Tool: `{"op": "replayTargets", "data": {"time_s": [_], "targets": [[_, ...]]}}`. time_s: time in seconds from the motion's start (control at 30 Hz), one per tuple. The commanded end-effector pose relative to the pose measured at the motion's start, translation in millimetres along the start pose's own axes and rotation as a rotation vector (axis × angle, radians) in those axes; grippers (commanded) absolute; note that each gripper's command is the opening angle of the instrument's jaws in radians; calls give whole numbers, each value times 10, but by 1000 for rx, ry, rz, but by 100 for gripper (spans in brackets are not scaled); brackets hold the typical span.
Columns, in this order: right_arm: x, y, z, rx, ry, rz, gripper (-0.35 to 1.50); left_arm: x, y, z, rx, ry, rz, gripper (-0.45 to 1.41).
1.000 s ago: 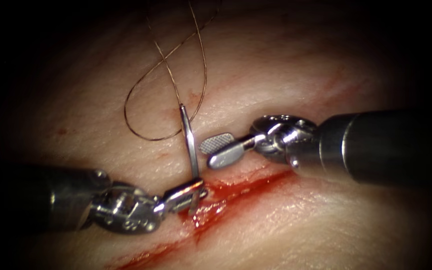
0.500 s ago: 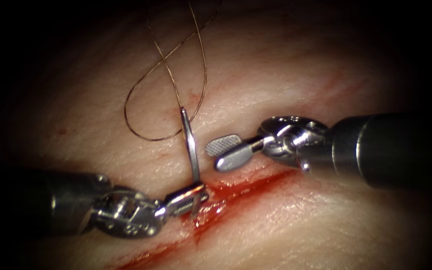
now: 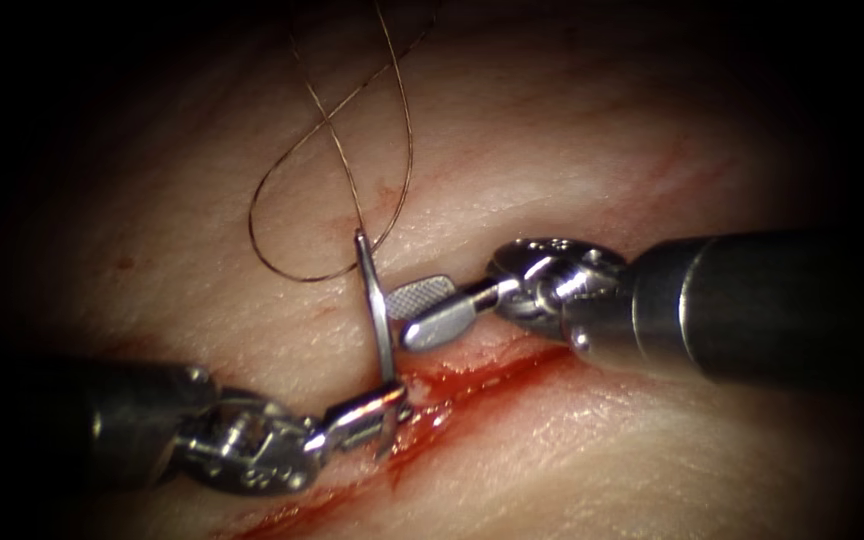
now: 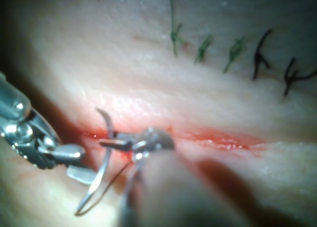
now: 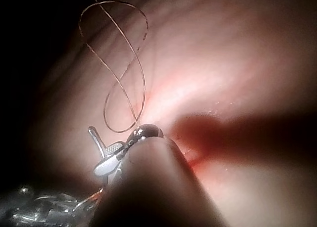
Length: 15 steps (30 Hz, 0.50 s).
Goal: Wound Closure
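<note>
My left tool comes in from the lower left, its jaws shut on the curved needle near its lower, pointed end, right at the cut. The needle stands up over the left edge of the cut; I cannot tell whether its tip is in the tissue. Brown thread runs from the needle's upper end and loops on the tissue behind. My right tool reaches in from the right, jaws open, holding nothing, their tips at the needle's mid-shaft. The left wrist view shows the left tool on the needle.
Red fluid fills the cut and wets its edges around the left tool's jaws. Several short dark and green stitch marks line the tissue beside the cut in the left wrist view. The right wrist view shows the thread loop beyond the right tool.
The right tool drew back to the right, then came left until its open jaws reached the needle's shaft. The left tool sank slightly with the needle, still holding it.
</note>
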Motion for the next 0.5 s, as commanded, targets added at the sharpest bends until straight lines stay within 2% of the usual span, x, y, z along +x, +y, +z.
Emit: {"op": "replayTargets", "data": {"time_s": [0.03,0.5], "targets": [[-3,6,5,4,-1,1,120,0,9,6,-1,3,-3,-45],[-4,13,4,9,11,-5,120,3,10,9,0,14,-2,-45]]}}
